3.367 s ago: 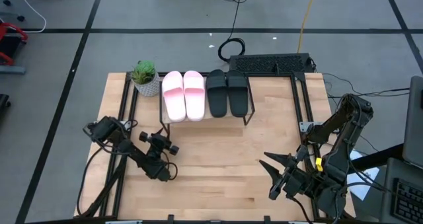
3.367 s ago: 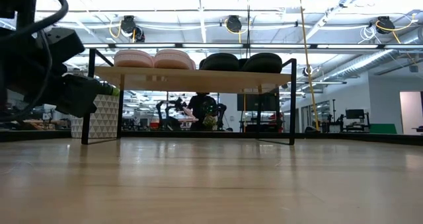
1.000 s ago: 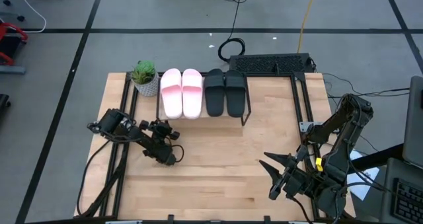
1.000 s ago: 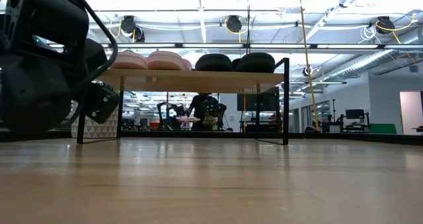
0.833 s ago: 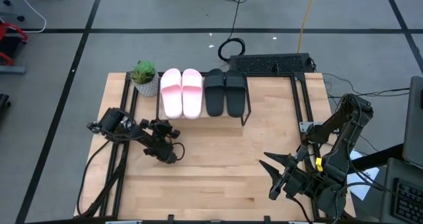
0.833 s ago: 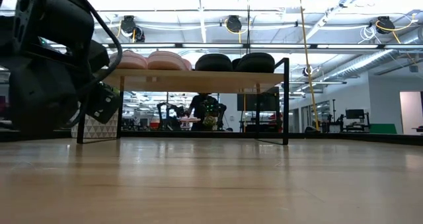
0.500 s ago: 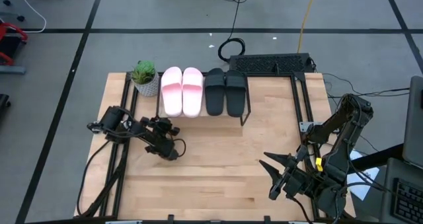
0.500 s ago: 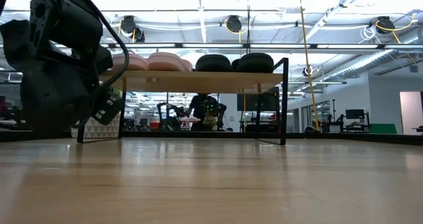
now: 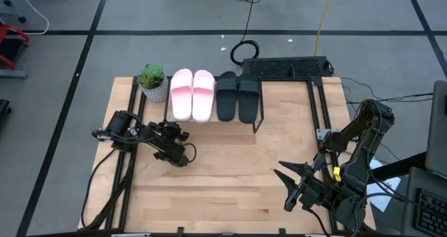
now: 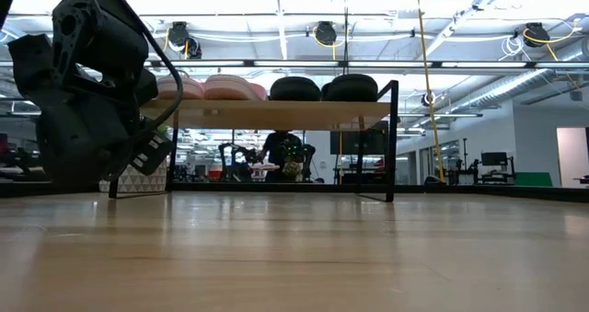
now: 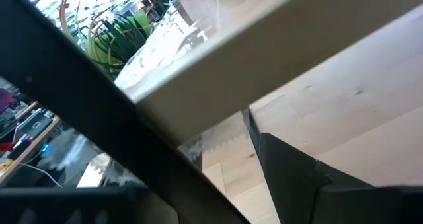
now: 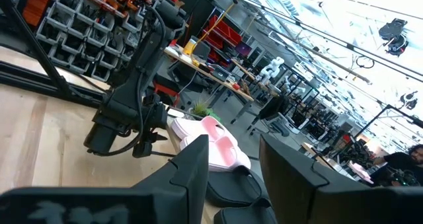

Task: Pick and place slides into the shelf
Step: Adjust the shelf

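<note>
all four slides, pink pair [image 9: 192, 95] and black pair [image 9: 237, 96], already side by side on the shelf [image 9: 257, 123] at the counter's [image 9: 230, 174] far edge. likely light, soft foam, bendy, best pinched across the wide strap. left pincer [image 9: 183, 155] spread and empty just before the shelf; right pincer [image 9: 292, 180] spread, empty, well apart near the front.

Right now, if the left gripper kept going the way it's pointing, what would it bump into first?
Probably the shelf. The left gripper, open and empty, hovers a little above the table by the shelf's front left leg, and its wrist view shows the shelf's wooden edge right ahead. Depth is unclear, so it might slip underneath instead.
</note>
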You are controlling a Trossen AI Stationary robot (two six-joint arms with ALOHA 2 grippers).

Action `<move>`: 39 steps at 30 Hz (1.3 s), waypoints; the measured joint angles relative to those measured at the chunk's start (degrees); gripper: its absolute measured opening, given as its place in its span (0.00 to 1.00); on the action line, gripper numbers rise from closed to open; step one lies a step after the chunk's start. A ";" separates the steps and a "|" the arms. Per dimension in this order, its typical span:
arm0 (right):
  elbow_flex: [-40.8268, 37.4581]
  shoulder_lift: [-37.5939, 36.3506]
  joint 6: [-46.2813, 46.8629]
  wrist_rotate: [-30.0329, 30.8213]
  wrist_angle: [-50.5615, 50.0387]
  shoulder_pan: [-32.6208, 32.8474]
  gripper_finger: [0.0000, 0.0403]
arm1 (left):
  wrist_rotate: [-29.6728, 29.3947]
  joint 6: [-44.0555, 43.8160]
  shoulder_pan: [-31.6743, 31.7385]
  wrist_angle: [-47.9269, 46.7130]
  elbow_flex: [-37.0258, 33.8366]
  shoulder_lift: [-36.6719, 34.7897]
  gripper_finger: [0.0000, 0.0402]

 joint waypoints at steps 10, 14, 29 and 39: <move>0.00 0.00 0.06 0.02 0.00 0.00 0.31 | 0.43 0.03 -1.46 -0.15 -0.02 0.00 0.38; 0.01 0.00 0.11 0.02 0.00 0.00 0.31 | 0.76 0.02 -2.10 -0.13 -0.02 0.00 0.38; 0.01 0.00 0.13 0.00 0.02 0.00 0.31 | 1.50 -1.27 -2.15 -1.67 0.23 0.00 0.38; 0.02 0.00 0.13 -0.02 0.02 0.00 0.31 | 2.91 -1.95 -4.20 -2.29 0.44 0.00 0.38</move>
